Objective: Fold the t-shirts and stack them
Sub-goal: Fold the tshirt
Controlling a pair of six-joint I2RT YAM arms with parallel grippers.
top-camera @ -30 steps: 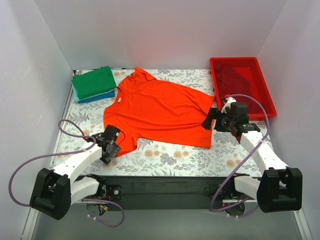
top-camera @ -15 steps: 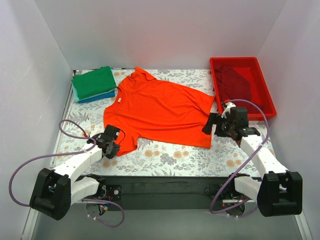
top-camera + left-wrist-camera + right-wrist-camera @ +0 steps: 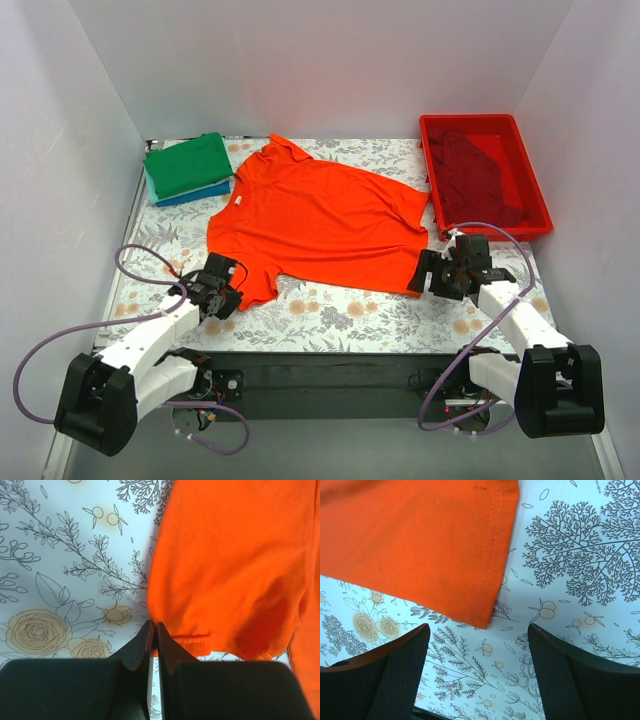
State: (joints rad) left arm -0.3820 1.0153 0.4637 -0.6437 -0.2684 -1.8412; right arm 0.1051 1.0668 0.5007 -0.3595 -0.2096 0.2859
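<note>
Top external view gives me a white-walled booth (image 3: 330, 60) around a floral-print tabletop (image 3: 350, 312). Flat across its middle lies the orange t-shirt (image 3: 315, 215). The green t-shirt (image 3: 185, 165) sits folded on the blue t-shirt (image 3: 195, 195) at the far left corner, and a dark red t-shirt (image 3: 470, 165) lies in the red bin (image 3: 535, 210). My left gripper (image 3: 152, 627) is pressed together at the sleeve hem; whether it has caught cloth I cannot tell. My right gripper (image 3: 477, 632) stands spread, a finger on either side of the bottom hem corner

Red bin (image 3: 466, 119) rests on the floral tablecloth (image 3: 340, 310).
</note>
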